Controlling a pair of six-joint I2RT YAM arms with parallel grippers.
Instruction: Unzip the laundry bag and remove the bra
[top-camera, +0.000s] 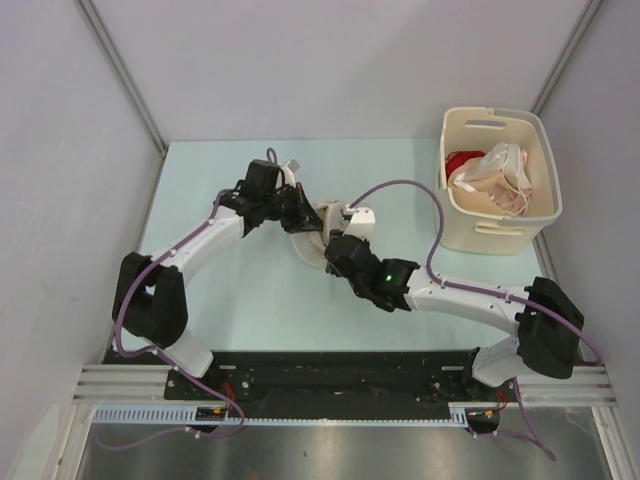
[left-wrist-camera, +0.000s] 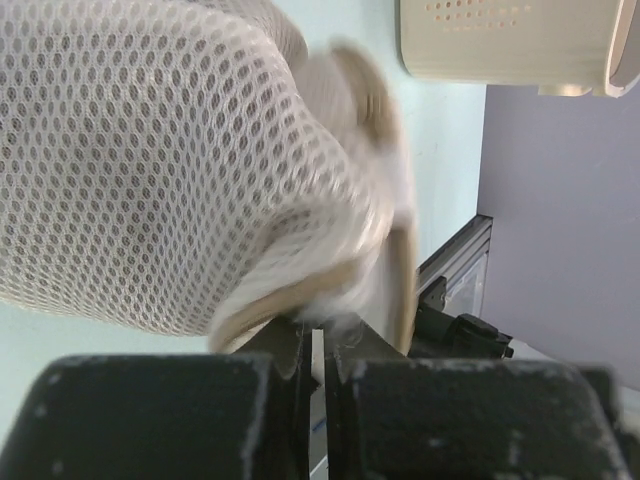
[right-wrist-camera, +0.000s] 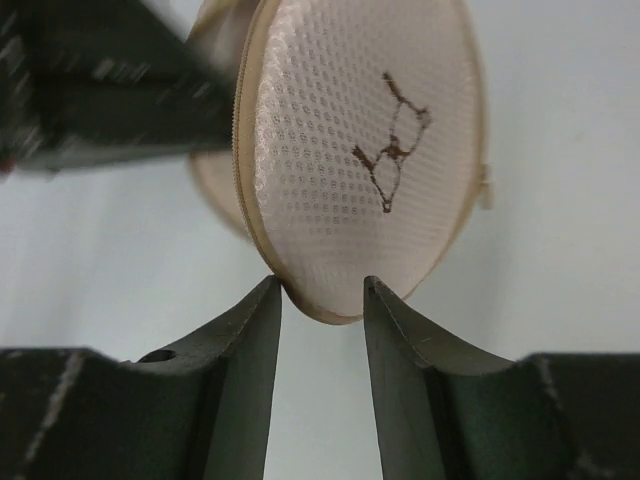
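The laundry bag (top-camera: 306, 244) is a round cream mesh pouch held up on edge at the table's middle, between my two grippers. My left gripper (top-camera: 298, 212) is shut on its rim; in the left wrist view the mesh (left-wrist-camera: 150, 170) fills the frame above the nearly closed left gripper (left-wrist-camera: 320, 345). My right gripper (top-camera: 336, 246) is open, and in the right wrist view the bag's lower rim (right-wrist-camera: 350, 150) dips between the tips of the right gripper (right-wrist-camera: 322, 290). The brown line drawing (right-wrist-camera: 392, 140) faces this camera. The bag looks closed. The bra is hidden.
A cream rectangular plastic basket (top-camera: 500, 236) stands at the back right, holding a red cloth (top-camera: 460, 163) and a pale pink-white strappy garment (top-camera: 500, 175). Its wall shows in the left wrist view (left-wrist-camera: 500, 40). Grey walls enclose the pale green table (top-camera: 230, 300).
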